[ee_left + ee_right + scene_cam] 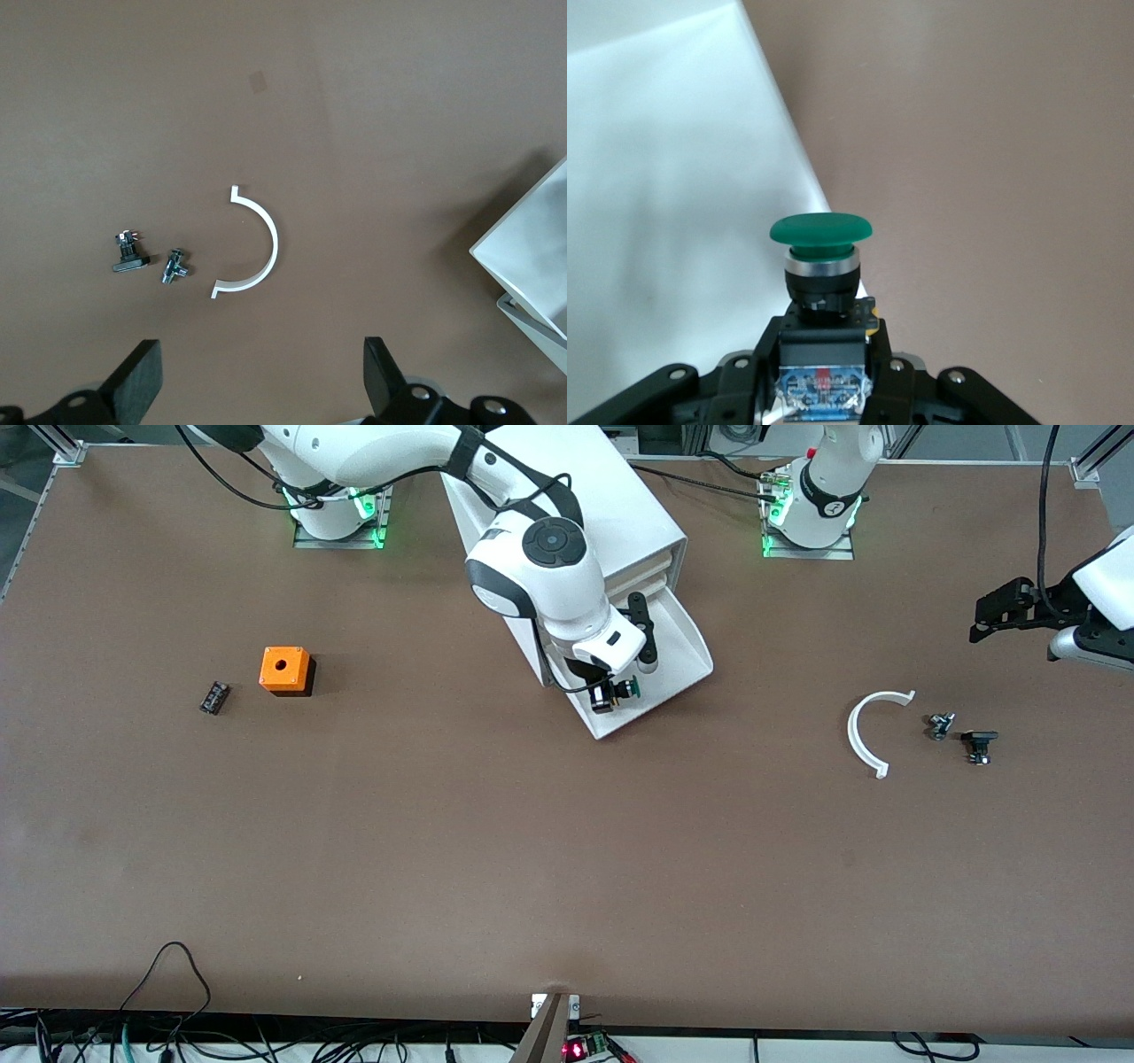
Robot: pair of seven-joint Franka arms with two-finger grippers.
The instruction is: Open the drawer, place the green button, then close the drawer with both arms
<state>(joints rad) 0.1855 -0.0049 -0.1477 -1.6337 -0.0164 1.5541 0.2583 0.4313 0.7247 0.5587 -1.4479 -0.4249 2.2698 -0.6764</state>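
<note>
The white cabinet point(611, 505) stands near the robots' bases, and its lowest drawer point(678, 646) is pulled out. My right gripper point(609, 693) hangs over the drawer's front lip, shut on the button's dark body. The button's green cap point(630, 687) sticks out past the fingers. In the right wrist view the button point(822, 232) sits in my right gripper point(824, 350), over the edge between the white drawer floor point(664, 195) and the brown table. My left gripper point(997, 615) is open and empty, up over the left arm's end of the table; it also shows in the left wrist view point(263, 381).
An orange cube with a hole point(285, 670) and a small black block point(213, 697) lie toward the right arm's end. A white arc piece point(866, 731) and two small dark parts point(941, 725) point(978, 744) lie under the left gripper's area. Cables run along the table's near edge.
</note>
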